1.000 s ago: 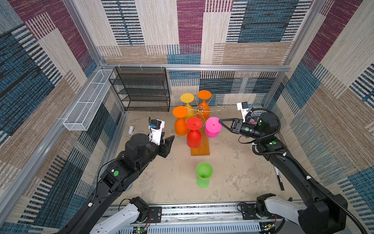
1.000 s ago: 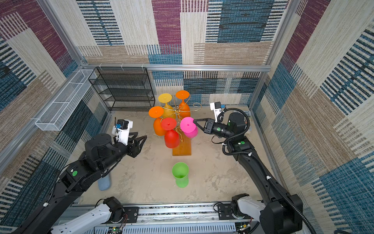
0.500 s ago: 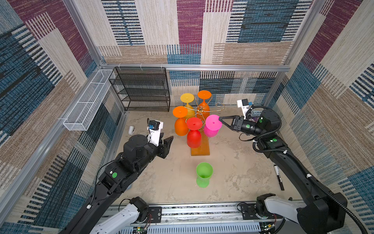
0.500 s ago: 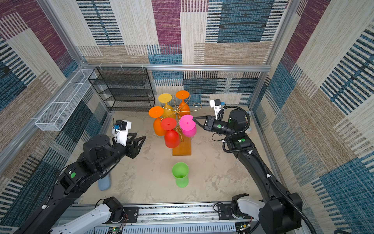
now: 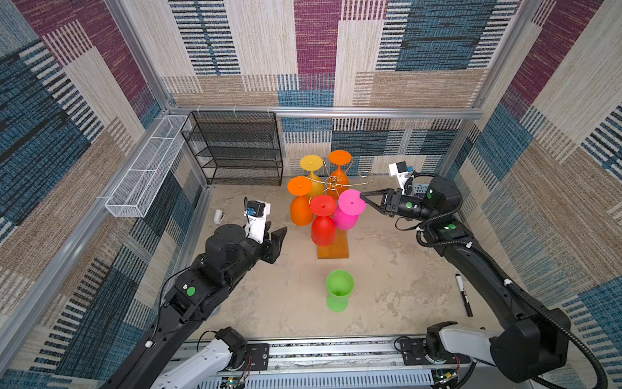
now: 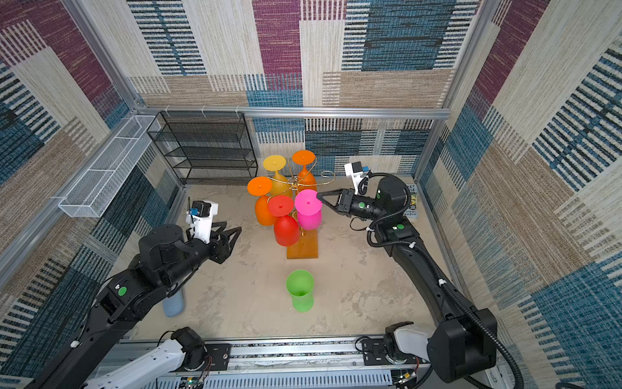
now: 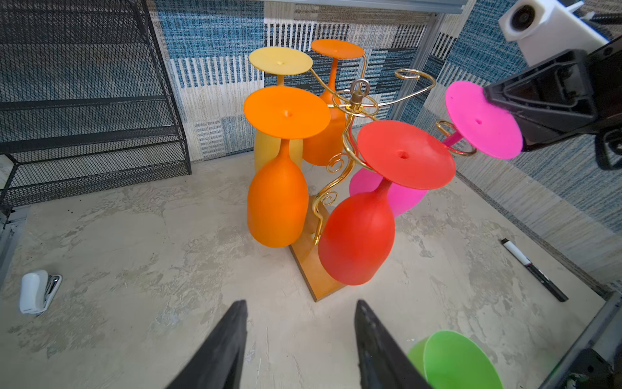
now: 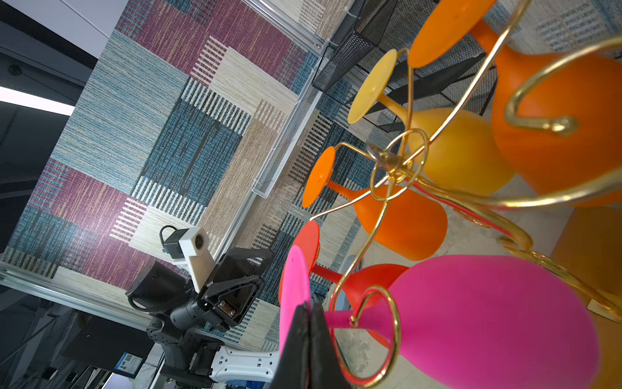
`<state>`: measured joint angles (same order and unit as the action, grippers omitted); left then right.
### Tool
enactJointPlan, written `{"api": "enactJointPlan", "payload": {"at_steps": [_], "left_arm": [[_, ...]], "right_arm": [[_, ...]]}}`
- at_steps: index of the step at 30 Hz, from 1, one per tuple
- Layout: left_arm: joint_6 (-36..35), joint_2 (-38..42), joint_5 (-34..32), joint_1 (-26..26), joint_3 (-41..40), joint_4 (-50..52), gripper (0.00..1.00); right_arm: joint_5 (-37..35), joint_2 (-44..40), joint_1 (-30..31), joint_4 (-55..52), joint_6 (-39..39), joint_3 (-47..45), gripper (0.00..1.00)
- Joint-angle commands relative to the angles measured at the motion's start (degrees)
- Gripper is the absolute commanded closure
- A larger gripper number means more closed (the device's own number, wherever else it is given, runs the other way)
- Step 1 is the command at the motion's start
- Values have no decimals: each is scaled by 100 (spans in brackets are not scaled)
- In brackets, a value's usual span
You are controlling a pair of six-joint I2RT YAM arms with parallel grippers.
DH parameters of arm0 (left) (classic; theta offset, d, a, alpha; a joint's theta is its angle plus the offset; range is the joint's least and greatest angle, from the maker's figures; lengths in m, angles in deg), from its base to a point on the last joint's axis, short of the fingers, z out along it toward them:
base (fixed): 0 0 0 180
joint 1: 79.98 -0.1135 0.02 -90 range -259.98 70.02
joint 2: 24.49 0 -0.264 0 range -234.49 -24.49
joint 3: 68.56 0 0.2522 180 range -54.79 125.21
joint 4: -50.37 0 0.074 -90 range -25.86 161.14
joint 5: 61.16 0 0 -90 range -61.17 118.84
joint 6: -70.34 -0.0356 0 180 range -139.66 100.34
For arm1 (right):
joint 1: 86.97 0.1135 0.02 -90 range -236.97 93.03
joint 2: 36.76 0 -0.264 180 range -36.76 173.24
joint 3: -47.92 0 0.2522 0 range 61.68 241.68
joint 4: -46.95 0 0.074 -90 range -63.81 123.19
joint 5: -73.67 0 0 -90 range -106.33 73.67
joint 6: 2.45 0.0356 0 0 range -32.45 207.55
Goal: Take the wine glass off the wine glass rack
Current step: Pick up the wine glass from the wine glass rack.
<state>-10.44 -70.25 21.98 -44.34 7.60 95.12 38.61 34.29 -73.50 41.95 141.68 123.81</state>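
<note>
The wine glass rack [image 5: 333, 251] stood mid-tabletop [image 5: 387, 269]. Its pink wine glass [image 5: 350, 203] hung tilted at the rack's 4 o'clock, foot rim pinched by the right fingers [image 5: 373, 198]. The left fingers [image 7: 229, 336] hovered spread at 8 o'clock.

A mesh shelf [image 5: 235, 148], wire basket [image 5: 144, 175], stapler [image 5: 218, 216] and marker [image 5: 463, 299] sit about.

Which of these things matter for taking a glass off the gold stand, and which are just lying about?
In the job: wine glass rack; pink wine glass hanging on it; right claw, shut on that glass's foot.
Lying about: black mesh shelf; white wire basket; stapler; marker; green glass, standing off the rack.
</note>
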Motion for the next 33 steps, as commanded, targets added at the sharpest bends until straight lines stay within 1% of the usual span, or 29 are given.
{"api": "enactJointPlan", "payload": {"at_steps": [1,17,25,33], "left_arm": [[54,-10,122,-26,-16,-128,46],[81,-39,242,-75,1,-93,47],[81,-100,308,-92,-16,-116,47],[98,-109,387,-112,-52,-145,47]], "right_arm": [[-46,34,2,102,19,104,100],[-675,532,-38,-379,-492,798,100],[-824,313,-295,-504,-593,664,100],[-861,-298,-576,-660,-635,307,100]]}}
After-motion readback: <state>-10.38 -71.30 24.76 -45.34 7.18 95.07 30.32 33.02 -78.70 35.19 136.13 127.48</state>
